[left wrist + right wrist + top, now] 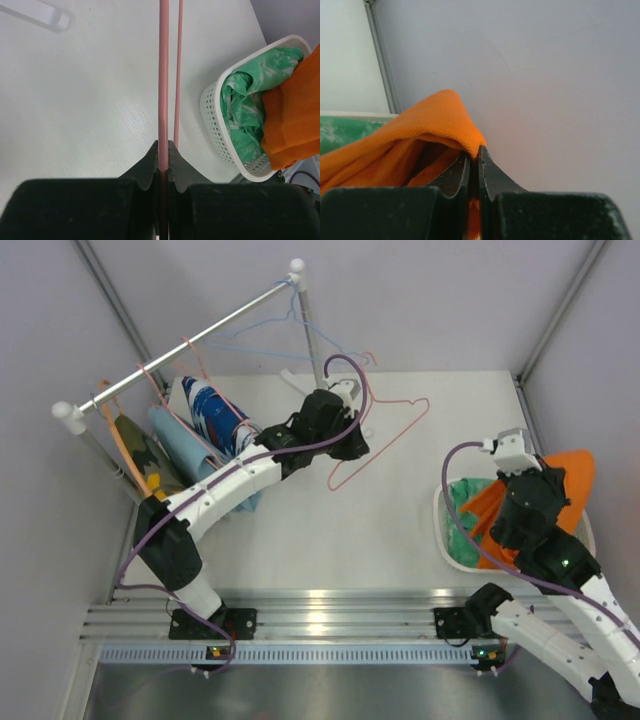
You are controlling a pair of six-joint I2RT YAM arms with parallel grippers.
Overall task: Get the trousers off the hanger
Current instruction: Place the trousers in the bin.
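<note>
Fingers (149, 167) of the left gripper (163, 147) are clamped tight on the pink hanger (163, 75) wire over the table (300, 540). Right gripper (474, 156) pinches the orange trousers (410, 135), draped over the white basket (212, 107) holding the mint green trousers (240, 110). Blue-and-white patterned trousers (212, 412), light blue trousers (185, 445) and camouflage trousers (140, 450) hang from the rail (200, 335) at far left.

A: Where is the left arm (215, 485)?
B: Stretched from the near edge to the middle of the desk (400, 540), left pincer (163, 152) pressed closed.
A: And the right arm (560, 610)?
B: Folded by the right edge, right pincer (474, 157) pressed closed too.
</note>
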